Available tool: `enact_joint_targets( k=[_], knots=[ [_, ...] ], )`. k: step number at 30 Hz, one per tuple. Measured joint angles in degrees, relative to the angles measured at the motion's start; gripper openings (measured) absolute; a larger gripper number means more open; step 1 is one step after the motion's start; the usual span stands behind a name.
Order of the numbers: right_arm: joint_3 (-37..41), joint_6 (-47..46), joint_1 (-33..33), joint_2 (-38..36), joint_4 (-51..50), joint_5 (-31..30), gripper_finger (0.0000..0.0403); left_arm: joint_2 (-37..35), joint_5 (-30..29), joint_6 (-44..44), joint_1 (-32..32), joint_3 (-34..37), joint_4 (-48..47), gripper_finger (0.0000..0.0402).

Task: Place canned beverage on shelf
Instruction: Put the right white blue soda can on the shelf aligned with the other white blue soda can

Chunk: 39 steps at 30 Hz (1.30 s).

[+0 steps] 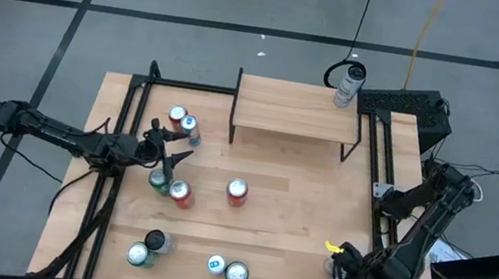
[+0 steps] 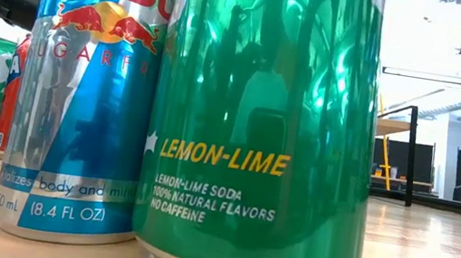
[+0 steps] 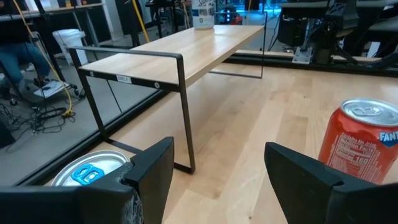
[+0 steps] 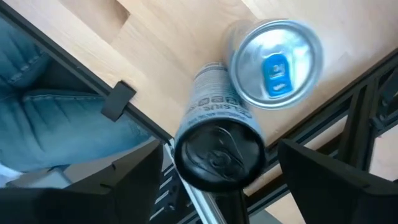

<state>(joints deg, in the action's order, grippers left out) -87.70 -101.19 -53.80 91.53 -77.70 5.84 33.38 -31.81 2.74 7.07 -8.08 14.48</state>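
Note:
The shelf [image 1: 298, 107] stands at the table's far side; a white can [image 1: 348, 85] stands on its far right corner and also shows in the left wrist view [image 3: 203, 12]. My left gripper [image 1: 172, 153] is open and empty among cans at the table's left. In its wrist view [image 3: 217, 180] a blue-tabbed can [image 3: 87, 174] stands beside one finger and a red Fanta can [image 3: 367, 143] beyond the other. My right gripper [image 4: 221, 152] is open at the near right corner, above a black-topped can [image 4: 217, 149] and a blue-tabbed silver can [image 4: 273, 62].
Several more cans stand on the table's left half and near edge, among them a red one [image 1: 237, 192], a Red Bull can [image 2: 88, 99] and a green lemon-lime can [image 2: 263, 125] close to the low camera. A person's jeans [image 4: 56, 118] show past the table's near edge.

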Motion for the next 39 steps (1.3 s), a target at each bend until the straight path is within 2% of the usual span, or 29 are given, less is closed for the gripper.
enact_joint_targets(
  k=[11, 17, 23, 30, 35, 39],
  knots=[
    [0.02, 2.56, 0.00, 3.49, -0.15, 0.42, 0.0310, 0.75, -0.04, 1.05, 0.00, 0.00, 0.17, 0.0251],
    [0.02, 3.04, 0.02, 4.86, -1.73, 3.26, 0.0289, 0.75, -0.04, 1.07, 0.00, 0.00, 0.00, 0.0251],
    [0.04, 2.65, 0.07, 4.85, -2.16, 3.34, 0.0261, 0.76, -0.04, 1.40, 0.00, 0.00, -0.01, 0.0251],
    [0.11, 2.83, 1.32, 3.99, 4.46, 2.80, 0.0247, 0.77, -0.02, 1.42, 0.02, 0.00, 0.00, 0.0251],
    [0.11, 10.11, 3.91, 4.05, 11.08, 1.14, 0.0247, 0.77, 0.00, 1.45, 0.00, 0.00, 0.00, 0.0251],
    [0.11, 17.95, 7.14, 4.17, 11.34, -0.84, 0.0247, 0.77, 0.00, 1.46, 0.00, 0.00, 0.02, 0.0251]
  ],
)
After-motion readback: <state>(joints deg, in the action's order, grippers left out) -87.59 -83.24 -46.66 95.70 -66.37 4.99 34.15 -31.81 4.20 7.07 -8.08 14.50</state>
